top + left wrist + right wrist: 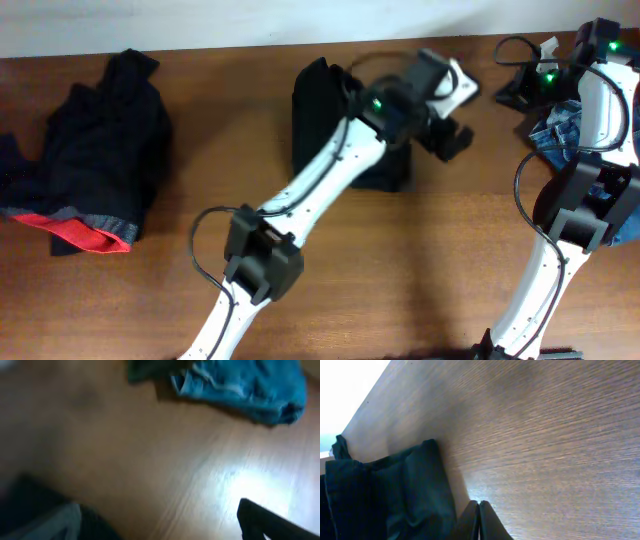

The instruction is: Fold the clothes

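A folded black garment (322, 118) lies at the table's middle back; in the right wrist view the same garment (395, 495) shows at the left. My left gripper (458, 112) hovers just right of it, open and holding nothing. In the blurred left wrist view the left gripper (160, 530) has only bare wood between its fingers, and blue denim jeans (245, 385) lie ahead. From overhead the jeans (560, 128) sit at the right, partly under my right arm. My right gripper (515, 90) (479, 520) is shut on nothing, low over the table.
A heap of black clothes (95, 150) with a red-and-grey edge (90, 232) lies at the far left. The wooden table (420, 260) meets a white wall along its back edge. Both arms reach in from the front.
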